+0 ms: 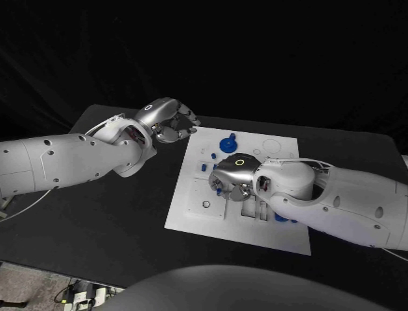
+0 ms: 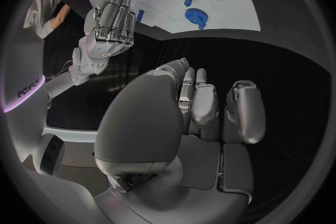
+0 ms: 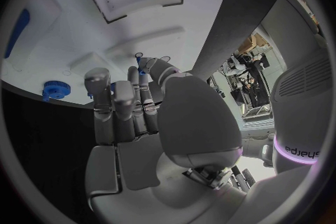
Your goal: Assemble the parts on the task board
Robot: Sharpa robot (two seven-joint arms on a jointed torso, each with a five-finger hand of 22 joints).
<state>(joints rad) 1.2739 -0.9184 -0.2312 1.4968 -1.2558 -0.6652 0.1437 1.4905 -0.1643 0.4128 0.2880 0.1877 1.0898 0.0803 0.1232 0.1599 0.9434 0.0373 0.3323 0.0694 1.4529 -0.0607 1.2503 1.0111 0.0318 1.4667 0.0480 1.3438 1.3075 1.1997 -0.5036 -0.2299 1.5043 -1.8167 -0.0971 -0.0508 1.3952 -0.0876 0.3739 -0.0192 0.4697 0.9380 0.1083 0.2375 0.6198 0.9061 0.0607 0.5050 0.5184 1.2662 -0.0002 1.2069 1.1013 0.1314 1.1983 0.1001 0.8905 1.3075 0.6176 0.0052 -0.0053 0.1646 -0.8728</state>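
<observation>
While the right hand (image 1: 233,176) reached down over the middle of the task board (image 1: 192,214), its fingers seemed to pinch a small blue part (image 3: 142,61) — I judged a placing step, needing careful alignment; the left hand (image 1: 169,122) hovered beyond the board's edge, nearly closed — a blue gear (image 1: 228,144) lay between them

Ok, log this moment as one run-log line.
left hand: nearly closed, off task board's far-left edge | right hand: over board centre, fingers on small blue part, grasp unclear | blue gear: on board, untouched
</observation>
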